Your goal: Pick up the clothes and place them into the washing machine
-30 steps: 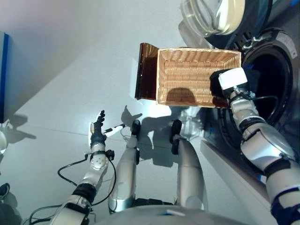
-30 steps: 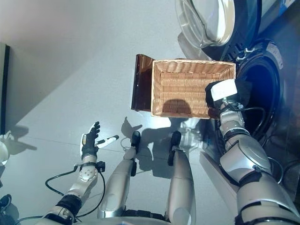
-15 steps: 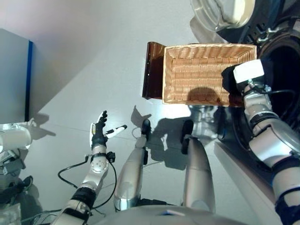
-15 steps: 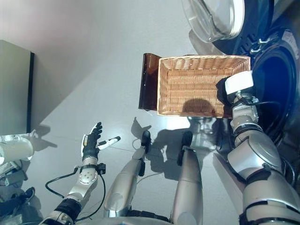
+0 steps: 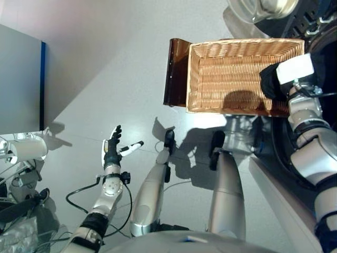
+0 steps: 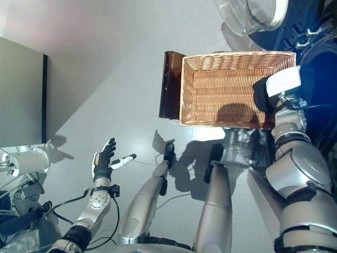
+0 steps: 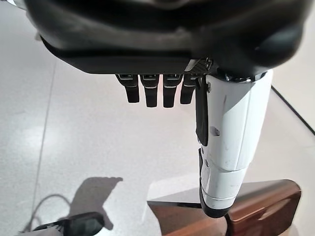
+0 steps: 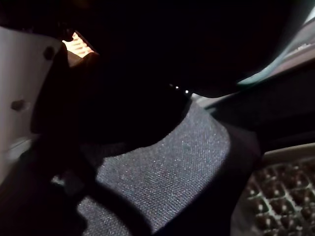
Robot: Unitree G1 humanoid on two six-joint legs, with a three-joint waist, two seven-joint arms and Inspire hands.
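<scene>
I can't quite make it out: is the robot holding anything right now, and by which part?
The right hand is on dark clothes at the basket's edge; whether it grips them, and by which part, cannot be told. The left hand holds nothing.

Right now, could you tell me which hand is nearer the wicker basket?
Right. The right hand is at the wicker basket rim, on dark cloth; the left hand hangs open over floor, well away.

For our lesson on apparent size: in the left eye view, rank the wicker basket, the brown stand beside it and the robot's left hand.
1. Wicker basket
2. Brown stand
3. Left hand, though it sits nearer the camera.
</scene>
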